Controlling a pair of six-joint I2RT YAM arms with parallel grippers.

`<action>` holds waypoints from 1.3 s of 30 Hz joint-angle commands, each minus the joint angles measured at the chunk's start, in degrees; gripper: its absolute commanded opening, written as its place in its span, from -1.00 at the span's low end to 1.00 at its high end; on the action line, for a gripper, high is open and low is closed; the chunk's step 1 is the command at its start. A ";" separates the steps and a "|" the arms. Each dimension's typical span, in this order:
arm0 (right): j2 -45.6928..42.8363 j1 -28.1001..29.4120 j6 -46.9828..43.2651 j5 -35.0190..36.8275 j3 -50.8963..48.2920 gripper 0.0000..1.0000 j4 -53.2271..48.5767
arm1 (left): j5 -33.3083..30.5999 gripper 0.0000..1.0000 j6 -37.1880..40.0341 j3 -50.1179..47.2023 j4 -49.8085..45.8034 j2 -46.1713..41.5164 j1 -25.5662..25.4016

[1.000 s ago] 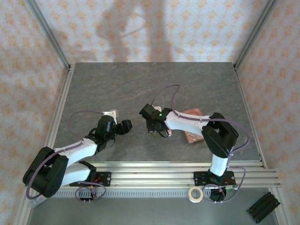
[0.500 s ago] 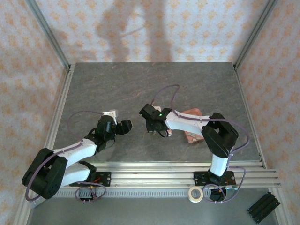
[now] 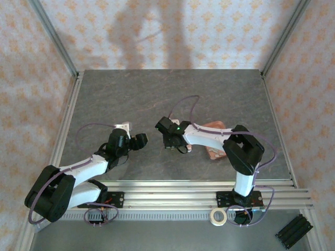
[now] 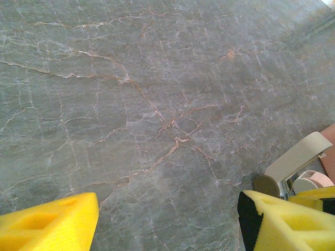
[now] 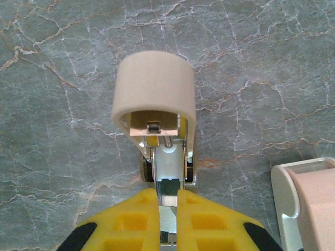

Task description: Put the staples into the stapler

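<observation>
Grey veined tabletop (image 3: 157, 94), pale beige stapler (image 5: 154, 83) under the right claw.

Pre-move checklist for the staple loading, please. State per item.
1. Right gripper shut above the stapler: ok.
2. Beige cover lifted, channel exposed: ok.
3. Left gripper open and holding nothing: ok.
4. Staple strip picked up for loading: ok, the right gripper holds one.
5. Staples located: cannot tell; the pink tray lies mostly under the right arm in the top view.
6. Channel already loaded: cannot tell.
</observation>
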 commanded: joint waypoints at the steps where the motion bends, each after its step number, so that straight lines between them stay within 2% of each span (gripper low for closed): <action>1: 0.79 0.04 -0.46 0.76 -0.79 -0.78 -0.30 | -0.42 0.44 1.53 1.60 -0.57 -0.04 0.73; 18: -0.78 0.13 -2.47 0.67 -1.50 -0.79 -0.30 | -0.34 0.43 1.53 1.42 -0.66 -0.22 0.71; 28: -8.97 0.05 -12.40 -0.01 -5.45 -0.78 5.19 | 2.42 0.41 4.98 -1.19 3.04 -0.95 0.71; 39: -10.91 -1.16 -18.22 -1.59 -9.72 -0.78 9.98 | -1.66 0.40 7.17 -2.08 -1.37 -6.78 0.71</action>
